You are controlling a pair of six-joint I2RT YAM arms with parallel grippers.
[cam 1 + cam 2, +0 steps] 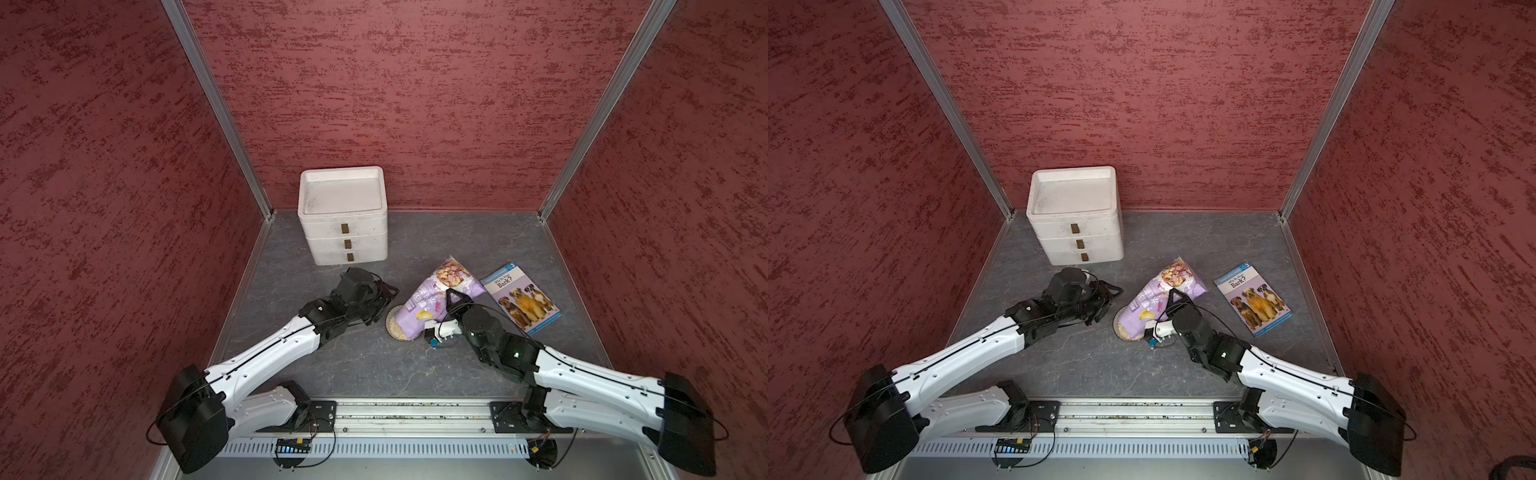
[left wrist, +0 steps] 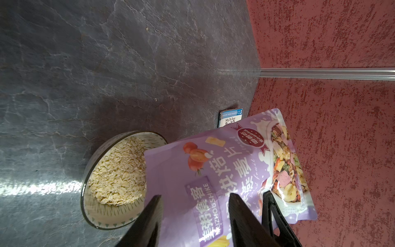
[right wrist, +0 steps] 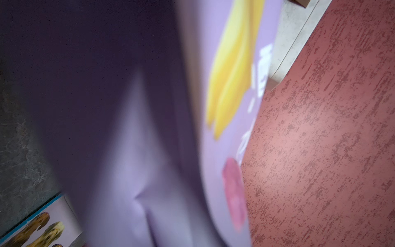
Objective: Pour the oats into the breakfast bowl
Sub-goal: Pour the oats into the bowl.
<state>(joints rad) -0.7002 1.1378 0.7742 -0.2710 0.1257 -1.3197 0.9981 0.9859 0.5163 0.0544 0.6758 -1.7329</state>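
Left wrist view: see oats heaped in breakfast bowl on desk, under tilted pouch mouth. Note right claw pinching pouch, left claw spread alongside. Hold mouth w/in rim; tilt slowly, avoid spill.

Grey tabletop w/ bowl, book, 3-drawer box

The white left arm and right arm reach in from the lower corners, towards centre frame. On the left gripper the fingers stand apart; the right gripper pinches the lavender-purple printed pouch.
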